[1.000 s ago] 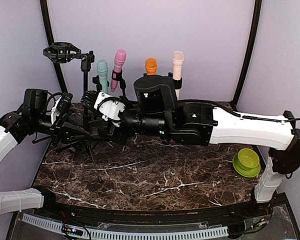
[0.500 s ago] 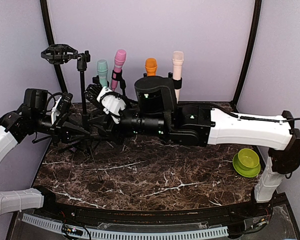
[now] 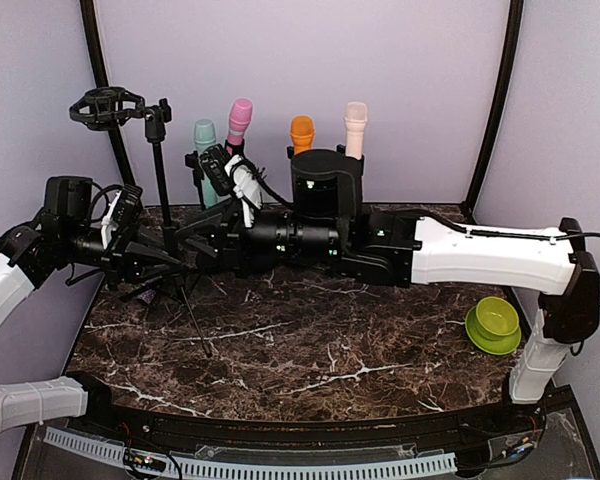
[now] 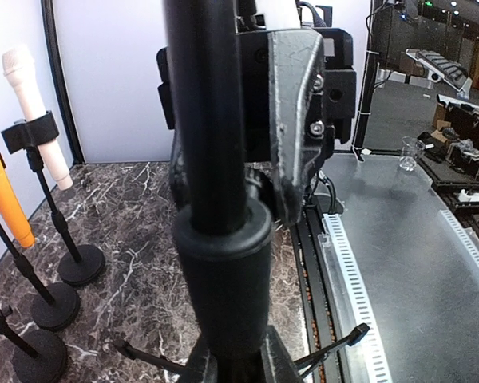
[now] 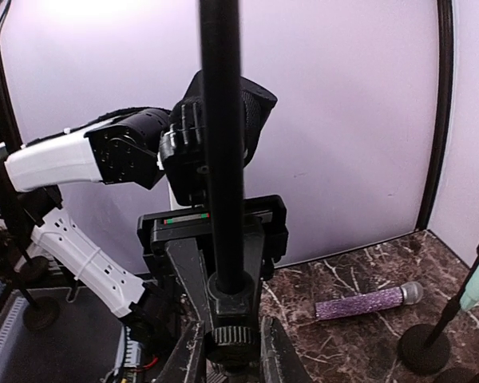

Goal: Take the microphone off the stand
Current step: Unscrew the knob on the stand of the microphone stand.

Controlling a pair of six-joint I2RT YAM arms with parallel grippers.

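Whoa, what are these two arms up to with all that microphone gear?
Both arms are clamped on the tall black tripod stand: the left gripper and the right gripper each grip it low down, from opposite sides. The cradle at its top looks empty, and a purple glittery microphone lies flat on the table.
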